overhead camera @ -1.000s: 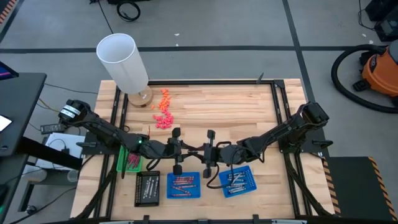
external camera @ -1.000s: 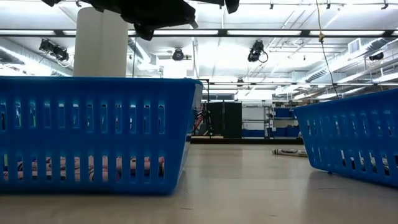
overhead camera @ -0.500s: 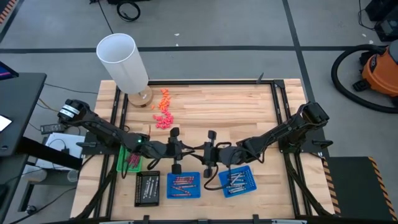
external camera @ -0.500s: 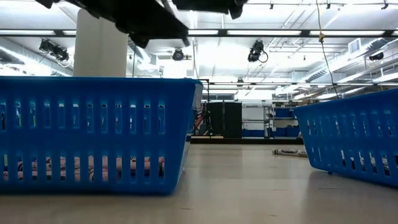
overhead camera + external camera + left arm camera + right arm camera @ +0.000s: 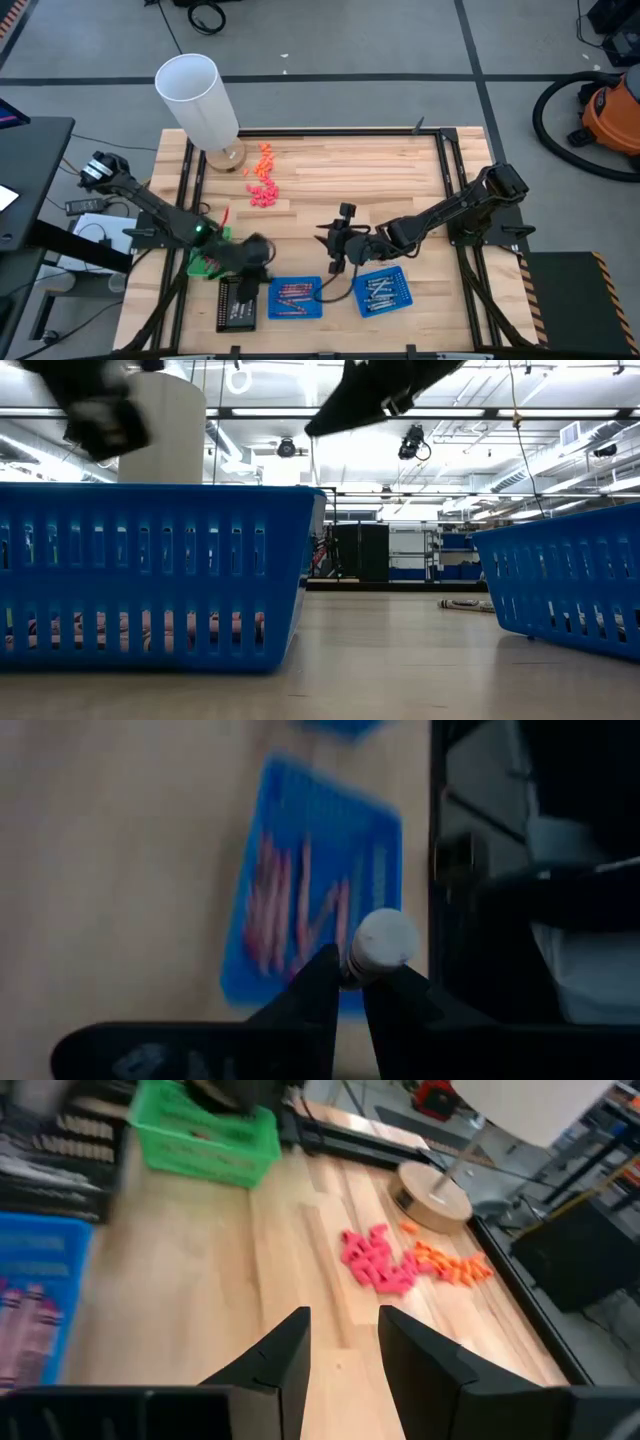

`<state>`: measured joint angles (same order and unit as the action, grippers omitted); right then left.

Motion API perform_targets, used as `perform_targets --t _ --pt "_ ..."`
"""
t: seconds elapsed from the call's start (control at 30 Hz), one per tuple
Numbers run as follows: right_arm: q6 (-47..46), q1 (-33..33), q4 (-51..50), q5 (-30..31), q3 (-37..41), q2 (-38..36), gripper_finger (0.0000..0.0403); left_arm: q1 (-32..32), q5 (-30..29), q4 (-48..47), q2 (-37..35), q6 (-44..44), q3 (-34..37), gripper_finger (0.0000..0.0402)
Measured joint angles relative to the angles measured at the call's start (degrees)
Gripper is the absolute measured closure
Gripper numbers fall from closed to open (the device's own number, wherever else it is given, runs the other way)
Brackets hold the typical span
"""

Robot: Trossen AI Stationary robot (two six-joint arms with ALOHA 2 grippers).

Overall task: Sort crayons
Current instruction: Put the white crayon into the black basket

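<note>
My left gripper (image 5: pixel 252 250) hangs above the table between the green tray (image 5: pixel 203 262) and the blue tray of reddish crayons (image 5: pixel 295 297), and it is shut on a small pale crayon (image 5: pixel 383 942). That tray also shows below it in the left wrist view (image 5: pixel 310 910). My right gripper (image 5: pixel 335 240) is open and empty above the table, beside the second blue tray (image 5: pixel 381 291), which holds silvery crayons. Pink pieces (image 5: pixel 262 192) and orange pieces (image 5: pixel 265 158) lie on the wood at the far left. My left gripper pinches the pale crayon between its two fingertips (image 5: pixel 322 982). The crayon's round pale end (image 5: pixel 385 938) sticks out past the fingertips. The crayon is lifted clear, above the table near the blue tray. The rest of the crayon is hidden by the fingers.
A black tray (image 5: pixel 237 303) lies at the near edge, left of the blue trays. A tall white cylinder on a round wooden base (image 5: pixel 197 98) stands at the far left corner. Bare wood lies across the middle and far right (image 5: pixel 380 180). Dark frame rails run along the table's sides.
My left gripper has swung quickly from beside the right gripper toward the table's left and near edge, and now hangs near the green and black trays. My right gripper has stayed about where it was and has turned toward the far left.
</note>
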<state>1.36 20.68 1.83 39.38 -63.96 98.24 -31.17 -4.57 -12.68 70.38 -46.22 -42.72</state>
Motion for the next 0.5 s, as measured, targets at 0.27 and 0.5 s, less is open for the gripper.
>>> perform_targets --t 0.27,0.5 --pt "3.1 -3.4 2.1 0.0 1.4 0.0 0.0273 -13.2 -3.4 -4.3 4.4 -26.0 0.0 0.0352" --pt "6.7 -5.7 6.9 -4.1 1.5 0.0 0.0272 -20.9 -5.3 -6.2 9.8 -44.2 0.0 0.0352"
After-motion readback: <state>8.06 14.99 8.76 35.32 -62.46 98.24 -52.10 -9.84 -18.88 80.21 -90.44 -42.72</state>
